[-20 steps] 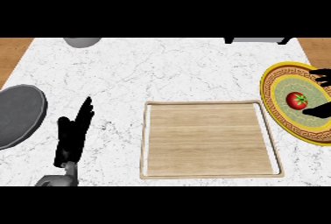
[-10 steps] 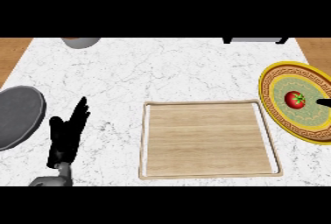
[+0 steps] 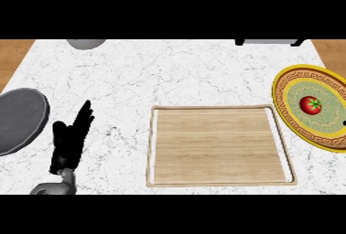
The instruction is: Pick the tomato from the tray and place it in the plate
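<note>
The red tomato (image 3: 311,104) lies near the middle of the yellow patterned plate (image 3: 294,81) at the counter's right edge, with nothing touching it. In the middle of the counter lies the wooden tray (image 3: 216,141), and nothing is on it. My left hand (image 3: 69,141) rests open at the lower left, fingers straight and pointing up, well left of the tray. Of my right hand only a tiny black tip (image 3: 344,123) shows at the right edge, over the right part of the plate.
A round dark grey lid or pan (image 3: 17,119) lies at the left edge next to my left hand. A grey bowl (image 3: 86,43) and a dark object (image 3: 270,42) sit at the counter's far edge.
My right hand has pulled back to the right, almost out of view, its tip still over the plate, leaving the tomato lying there. The left hand has barely moved.
</note>
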### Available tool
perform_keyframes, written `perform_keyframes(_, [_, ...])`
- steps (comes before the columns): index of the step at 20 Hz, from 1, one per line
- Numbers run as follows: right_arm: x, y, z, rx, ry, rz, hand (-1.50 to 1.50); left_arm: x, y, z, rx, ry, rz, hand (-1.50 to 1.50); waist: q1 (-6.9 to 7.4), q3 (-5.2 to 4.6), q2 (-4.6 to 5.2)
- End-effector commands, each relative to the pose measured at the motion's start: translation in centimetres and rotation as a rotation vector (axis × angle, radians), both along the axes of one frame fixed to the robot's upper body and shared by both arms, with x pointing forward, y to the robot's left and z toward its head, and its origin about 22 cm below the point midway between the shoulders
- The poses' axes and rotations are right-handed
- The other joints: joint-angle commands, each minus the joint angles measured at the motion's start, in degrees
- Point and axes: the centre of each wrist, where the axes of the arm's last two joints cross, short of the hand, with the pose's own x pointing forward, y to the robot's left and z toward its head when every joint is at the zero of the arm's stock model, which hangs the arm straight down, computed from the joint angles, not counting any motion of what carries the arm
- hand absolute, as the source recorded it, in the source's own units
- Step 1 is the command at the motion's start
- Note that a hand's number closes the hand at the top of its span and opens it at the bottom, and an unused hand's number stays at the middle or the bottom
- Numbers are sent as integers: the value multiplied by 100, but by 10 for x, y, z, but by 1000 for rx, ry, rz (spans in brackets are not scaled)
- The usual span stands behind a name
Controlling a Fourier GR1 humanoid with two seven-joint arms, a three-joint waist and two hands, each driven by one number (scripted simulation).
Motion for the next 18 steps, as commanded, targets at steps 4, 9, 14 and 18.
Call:
perform_keyframes(4, [-9,3,-17,-12,-23,23,-150,-4,2,1,11,-10,6,0,-11,-4,-14])
perform_keyframes(9, [-8,-1,-11,-55,22,-50,-150,-9,-14,7,-6,5,-22,0,72,6,13])
perform_keyframes(14, [-13,3,-23,-92,32,-78,-150,-11,0,6,-6,-6,-10,0,31,1,-1])
perform_keyframes(18, [-2,26,-40,-104,53,-88,-150,11,-11,-3,0,-11,3,0,-11,-3,-1])
